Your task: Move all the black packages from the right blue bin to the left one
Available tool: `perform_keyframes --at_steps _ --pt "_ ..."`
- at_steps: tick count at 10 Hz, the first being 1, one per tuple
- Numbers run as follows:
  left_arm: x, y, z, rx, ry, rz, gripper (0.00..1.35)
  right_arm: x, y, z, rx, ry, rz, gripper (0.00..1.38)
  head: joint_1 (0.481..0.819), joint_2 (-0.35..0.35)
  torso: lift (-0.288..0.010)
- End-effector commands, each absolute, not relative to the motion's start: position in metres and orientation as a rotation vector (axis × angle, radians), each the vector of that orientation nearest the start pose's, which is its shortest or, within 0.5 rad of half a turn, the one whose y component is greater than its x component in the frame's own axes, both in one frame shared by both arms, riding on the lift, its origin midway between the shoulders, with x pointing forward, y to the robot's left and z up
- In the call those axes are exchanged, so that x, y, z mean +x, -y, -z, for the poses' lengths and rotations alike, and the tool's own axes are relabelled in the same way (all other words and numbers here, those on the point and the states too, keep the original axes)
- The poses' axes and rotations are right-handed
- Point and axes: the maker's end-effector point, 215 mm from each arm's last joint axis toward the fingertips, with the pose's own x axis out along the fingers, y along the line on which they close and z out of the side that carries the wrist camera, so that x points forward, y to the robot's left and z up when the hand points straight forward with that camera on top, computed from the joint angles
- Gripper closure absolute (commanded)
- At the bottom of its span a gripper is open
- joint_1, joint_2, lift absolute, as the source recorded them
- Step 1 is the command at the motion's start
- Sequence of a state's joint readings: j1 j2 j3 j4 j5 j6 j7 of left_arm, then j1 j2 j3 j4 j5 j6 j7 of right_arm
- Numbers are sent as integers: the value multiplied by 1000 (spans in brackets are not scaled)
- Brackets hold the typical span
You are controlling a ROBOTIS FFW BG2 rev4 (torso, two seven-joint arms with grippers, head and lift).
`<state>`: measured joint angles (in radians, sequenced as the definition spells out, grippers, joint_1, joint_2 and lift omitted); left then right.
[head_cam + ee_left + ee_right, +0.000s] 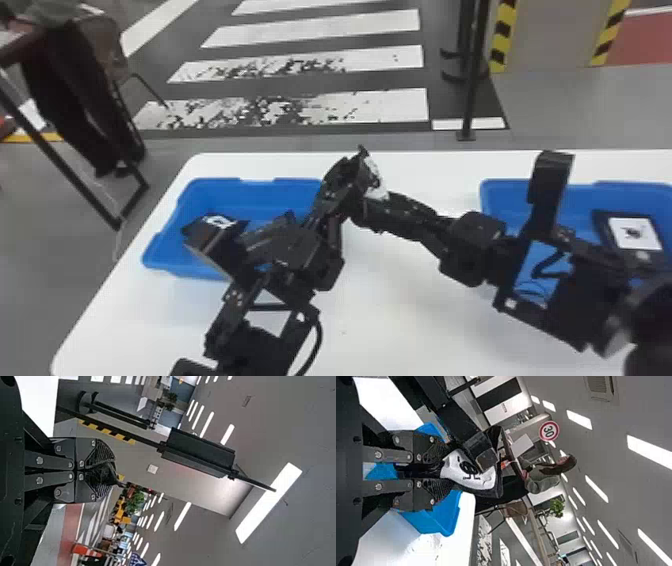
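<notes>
Gripping a black package with its white label showing, the right gripper holds it over the white table, between the 2 blue bins. Close beside it, the left gripper has its 2 fingers closed together, though I cannot tell if anything is pinched at the tips. Farther out, the left bin lies partly behind the left arm, and the right bin has 1 black package in it.

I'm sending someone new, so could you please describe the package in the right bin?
On the white table, find the right blue bin. Inside lies a black package with a white label. Unlike the other package, raised in the right claw, it is ungripped.
</notes>
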<state>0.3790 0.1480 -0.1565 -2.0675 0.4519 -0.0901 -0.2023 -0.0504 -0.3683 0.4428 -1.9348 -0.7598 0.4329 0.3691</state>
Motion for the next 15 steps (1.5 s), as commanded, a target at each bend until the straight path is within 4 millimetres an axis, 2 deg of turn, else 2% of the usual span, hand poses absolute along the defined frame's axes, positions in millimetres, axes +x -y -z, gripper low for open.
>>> perform_keyframes --at_steps 1,2,3,5,6,7,8,9,10,11,13,15 --pt "463 -141 237 -358 193 375 1211 461 -36 279 386 -205 -1016 493 695 205 -173" --pt "470 -171 243 -295 203 308 1211 464 -33 283 392 -208 -1008 142 695 205 -173" --pt "483 -214 248 -201 225 211 1211 468 -29 283 425 -198 -1001 59 695 220 -173" --pt "506 -306 260 97 236 -2 1211 471 -23 289 431 -208 -990 165 689 296 -173" --pt "513 -337 275 200 204 -65 1211 472 -21 290 426 -208 -989 163 684 320 -173" --pt "515 -358 287 263 180 -113 1211 475 -16 290 412 -201 -980 156 678 350 -173" --pt "515 -364 296 274 161 -135 1208 475 -12 290 408 -201 -974 147 678 350 -173" --pt "515 -367 313 228 109 -146 909 480 -4 290 401 -199 -960 150 681 350 -173" --pt "512 -360 321 162 103 -135 358 488 10 290 369 -195 -930 150 688 350 -173" --pt "509 -354 315 115 122 -126 58 496 28 290 321 -202 -892 150 693 350 -173" --pt "488 -341 295 127 136 -104 160 513 71 291 244 -234 -789 145 695 340 -173" --pt "471 -319 286 83 137 -67 168 511 139 310 78 -376 -564 145 695 276 -173"
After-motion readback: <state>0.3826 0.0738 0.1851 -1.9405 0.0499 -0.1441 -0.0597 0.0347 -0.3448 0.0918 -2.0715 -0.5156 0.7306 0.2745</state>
